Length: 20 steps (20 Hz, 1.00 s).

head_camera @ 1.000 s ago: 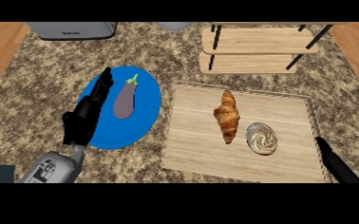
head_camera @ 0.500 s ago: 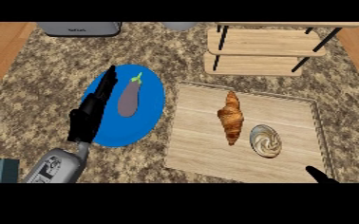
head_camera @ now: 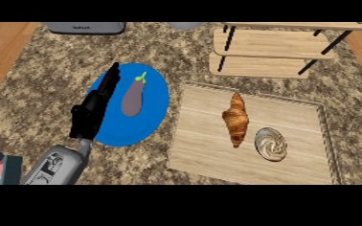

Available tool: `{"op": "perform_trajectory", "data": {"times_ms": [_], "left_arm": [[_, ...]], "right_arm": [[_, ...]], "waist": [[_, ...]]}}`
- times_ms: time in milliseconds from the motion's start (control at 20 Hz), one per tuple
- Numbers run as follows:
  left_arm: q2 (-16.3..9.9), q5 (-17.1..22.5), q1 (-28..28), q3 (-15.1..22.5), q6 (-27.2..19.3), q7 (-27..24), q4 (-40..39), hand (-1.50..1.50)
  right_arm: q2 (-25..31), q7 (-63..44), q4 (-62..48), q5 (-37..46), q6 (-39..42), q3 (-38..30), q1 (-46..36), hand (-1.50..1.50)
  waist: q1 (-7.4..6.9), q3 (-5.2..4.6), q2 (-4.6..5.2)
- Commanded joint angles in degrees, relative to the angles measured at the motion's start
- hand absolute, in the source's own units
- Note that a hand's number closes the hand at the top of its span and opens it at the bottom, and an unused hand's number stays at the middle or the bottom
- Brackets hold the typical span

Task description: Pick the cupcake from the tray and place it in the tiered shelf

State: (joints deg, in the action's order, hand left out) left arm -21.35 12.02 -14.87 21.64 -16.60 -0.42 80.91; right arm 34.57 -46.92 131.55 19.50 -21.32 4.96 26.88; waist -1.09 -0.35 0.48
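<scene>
The cupcake (head_camera: 271,144), round with a swirled pale top, sits on the wooden tray (head_camera: 205,143) near its right side, beside a croissant (head_camera: 235,118). The tiered shelf (head_camera: 272,52) of wooden boards on black legs stands at the back right, just beyond the tray. My left hand (head_camera: 93,107) rests open over the left edge of a blue plate (head_camera: 154,119), fingers straight and pointing away from me. My right hand does not show in the view.
An eggplant (head_camera: 133,97) lies on the blue plate. A grey appliance (head_camera: 84,27) and a grey rounded object (head_camera: 185,26) stand at the counter's back edge. Wooden floor shows past the counter's left edge.
My right hand, seen at the lower right corner a second ago, has slipped down out of view. The view has shifted slightly. The left hand has stayed put.
</scene>
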Motion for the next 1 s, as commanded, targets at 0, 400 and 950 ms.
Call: {"op": "perform_trajectory", "data": {"times_ms": [0, 400, 950], "left_arm": [[0.65, -0.46, -2.03, -0.65, 0.50, 0.06, -1.88, 0.00], [1.43, -0.03, 0.24, -1.78, 3.05, -1.67, -2.00, 0.00], [2.32, -2.59, 0.20, -2.49, 2.55, 0.19, -2.05, 0.00]], "right_arm": [[6.00, -16.17, 4.91, 3.45, 8.35, 1.96, -4.45, -1.50], [1.68, -34.46, 2.65, 10.80, 13.35, 12.92, -21.50, -1.50], [-8.56, -38.27, -3.85, 21.05, 18.63, 17.43, -30.70, -1.50]], "waist": [[-0.19, 0.02, 0.10], [-0.45, 0.14, -0.12], [0.45, 0.20, -0.37]]}}
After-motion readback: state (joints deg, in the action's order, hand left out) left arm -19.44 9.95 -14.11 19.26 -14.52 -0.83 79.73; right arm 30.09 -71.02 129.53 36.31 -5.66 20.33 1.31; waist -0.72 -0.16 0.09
